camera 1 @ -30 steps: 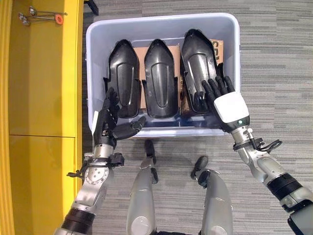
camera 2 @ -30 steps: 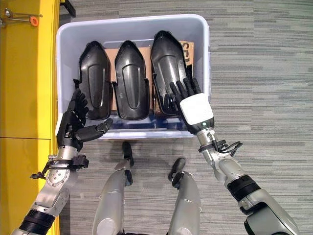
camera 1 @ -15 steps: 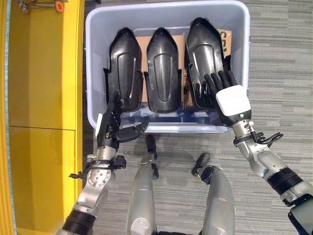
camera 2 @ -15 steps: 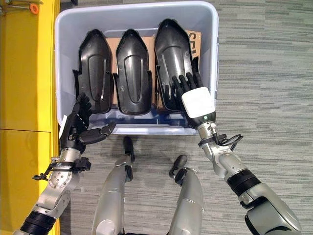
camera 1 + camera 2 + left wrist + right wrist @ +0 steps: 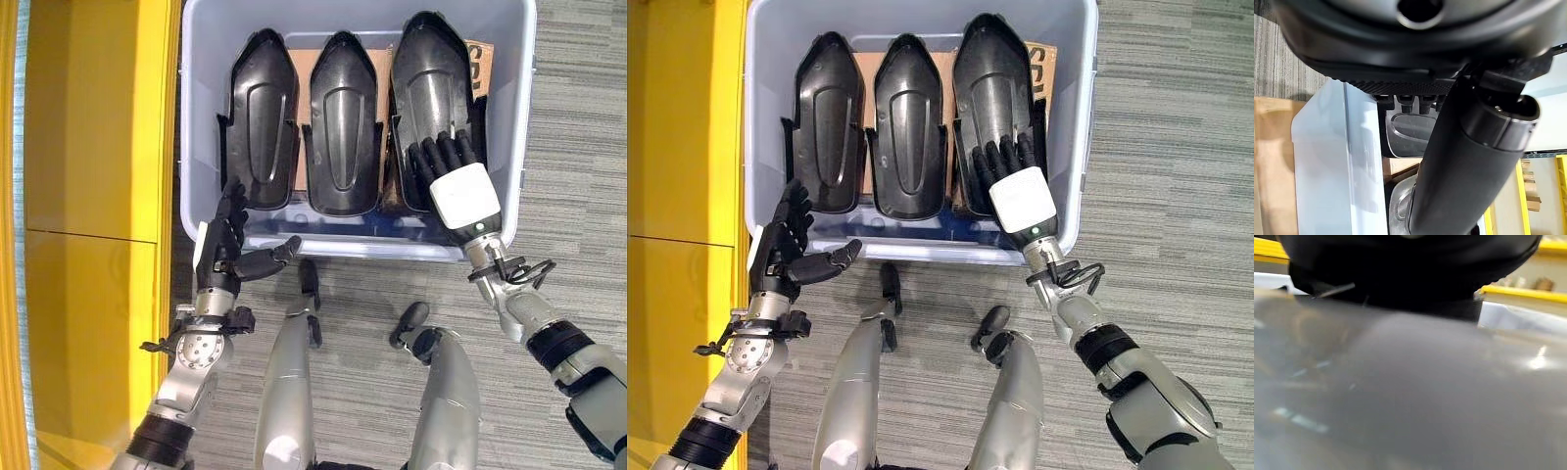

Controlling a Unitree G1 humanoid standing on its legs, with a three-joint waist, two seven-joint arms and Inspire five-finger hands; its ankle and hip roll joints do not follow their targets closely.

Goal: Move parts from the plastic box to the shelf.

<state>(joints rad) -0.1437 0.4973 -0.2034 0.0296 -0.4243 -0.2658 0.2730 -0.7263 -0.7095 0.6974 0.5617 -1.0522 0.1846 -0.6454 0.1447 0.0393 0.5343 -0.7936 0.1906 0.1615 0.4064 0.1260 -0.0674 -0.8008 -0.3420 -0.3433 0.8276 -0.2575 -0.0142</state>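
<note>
On a brown support above the grey carpet (image 5: pixel 578 127) sits the plastic box (image 5: pixel 201 108), with three black moulded parts stood side by side inside, cardboard (image 5: pixel 312 61) showing behind them. Left part (image 5: pixel 260 117), middle part (image 5: pixel 343 122), right part (image 5: pixel 431 98) — all three in the box. Right hand (image 5: pixel 456 181) reaches over the near wall and lies on the lower end of the right part, fingers (image 5: pixel 436 157) stretched out flat against it, not wrapped round anything as far as I can see. Left hand (image 5: pixel 223 240) hangs at the box's near left corner, fingers relaxed and spread, thumb (image 5: pixel 269 259) sticking out along the front wall, holding nothing. Just left of the box runs the yellow shelf (image 5: pixel 88 196).
</note>
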